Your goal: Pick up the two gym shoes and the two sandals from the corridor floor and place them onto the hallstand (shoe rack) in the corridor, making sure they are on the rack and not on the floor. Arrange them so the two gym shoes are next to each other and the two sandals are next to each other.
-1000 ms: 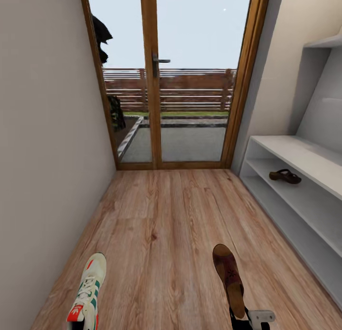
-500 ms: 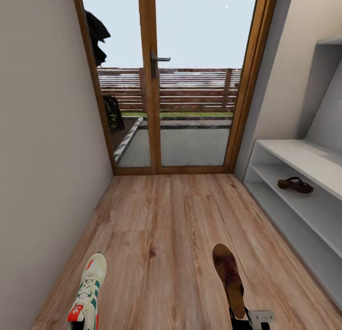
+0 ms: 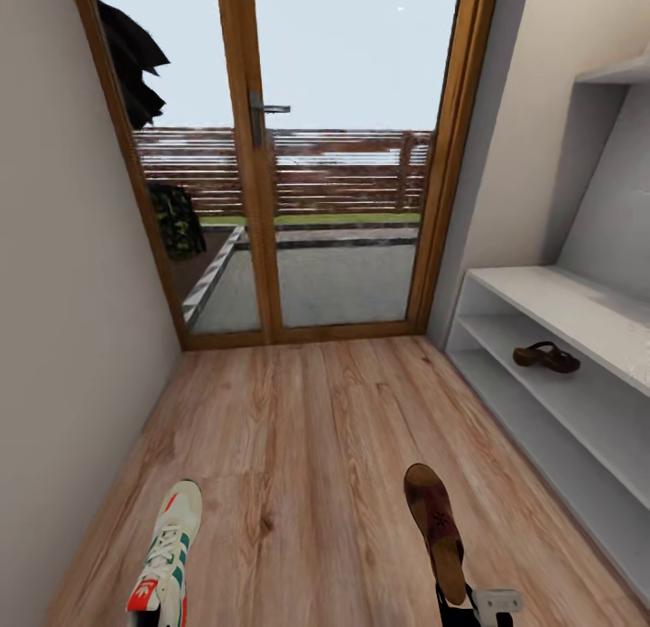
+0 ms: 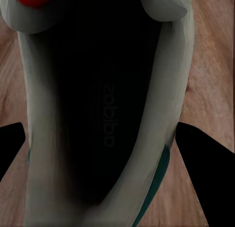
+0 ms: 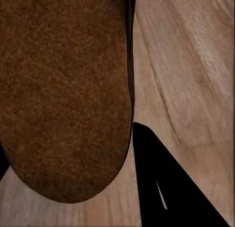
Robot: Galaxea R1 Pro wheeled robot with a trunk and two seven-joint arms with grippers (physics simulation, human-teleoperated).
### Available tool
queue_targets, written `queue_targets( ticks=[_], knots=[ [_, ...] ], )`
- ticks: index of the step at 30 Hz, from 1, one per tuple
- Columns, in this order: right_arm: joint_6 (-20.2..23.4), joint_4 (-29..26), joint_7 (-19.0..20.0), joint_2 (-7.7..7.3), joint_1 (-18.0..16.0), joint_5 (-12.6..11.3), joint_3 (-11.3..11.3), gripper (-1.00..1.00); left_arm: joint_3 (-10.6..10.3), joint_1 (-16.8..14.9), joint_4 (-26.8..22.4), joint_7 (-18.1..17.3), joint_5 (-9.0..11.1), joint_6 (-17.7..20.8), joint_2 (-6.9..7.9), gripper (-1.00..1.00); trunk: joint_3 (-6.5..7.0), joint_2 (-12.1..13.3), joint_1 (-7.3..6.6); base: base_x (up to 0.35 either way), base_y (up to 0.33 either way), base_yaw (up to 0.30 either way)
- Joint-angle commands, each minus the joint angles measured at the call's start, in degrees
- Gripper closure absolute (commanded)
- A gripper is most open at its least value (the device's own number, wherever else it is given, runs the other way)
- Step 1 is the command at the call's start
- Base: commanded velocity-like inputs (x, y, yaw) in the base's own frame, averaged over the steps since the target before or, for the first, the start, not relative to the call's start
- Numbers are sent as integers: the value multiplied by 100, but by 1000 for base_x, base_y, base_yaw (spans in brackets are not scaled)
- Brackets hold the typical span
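Note:
A cream gym shoe (image 3: 167, 555) with green stripes and a red tongue patch hangs over the corridor floor (image 3: 307, 447) at the lower left of the head view. My left gripper (image 4: 105, 134) is shut on it, a dark finger (image 4: 205, 163) on either side of its heel. At the lower right a brown sandal (image 3: 435, 528) is held the same way by my right gripper (image 3: 469, 609), footbed toward the wrist camera (image 5: 63, 89). A second sandal (image 3: 546, 357) lies on the middle shelf of the pale hallstand (image 3: 560, 307) at the right.
A wooden-framed glass door (image 3: 262, 158) closes the corridor's far end, with a patio and fence behind it. A plain wall (image 3: 54, 338) runs along the left. An upper wall shelf (image 3: 618, 72) sits above the hallstand.
The whole head view has shifted: the door frame now sits further left and the floor's far edge lower, so the camera moved. Both held shoes keep their place in the view.

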Motion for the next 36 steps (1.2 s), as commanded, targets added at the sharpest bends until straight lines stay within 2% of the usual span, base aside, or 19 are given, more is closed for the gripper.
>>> queue_targets(
  ticks=[1, 25, 36],
  knots=[
    [-16, 7, 35, 4, -5, 18, -47, 100, 36, -2, -9, -26, -57, -19, -7, 100, -4, -2, 3, 339, 82, -262],
    [-16, 12, 43, 9, -5, 18, -45, 100, 54, -2, -9, -26, -48, -19, -10, 100, -4, -2, 3, 283, 195, -263],
    [-16, 12, 44, 9, -5, 18, -44, 100, 54, -2, -9, -26, -48, -19, -10, 100, -4, -2, 3, 108, 96, -263]
  ],
)
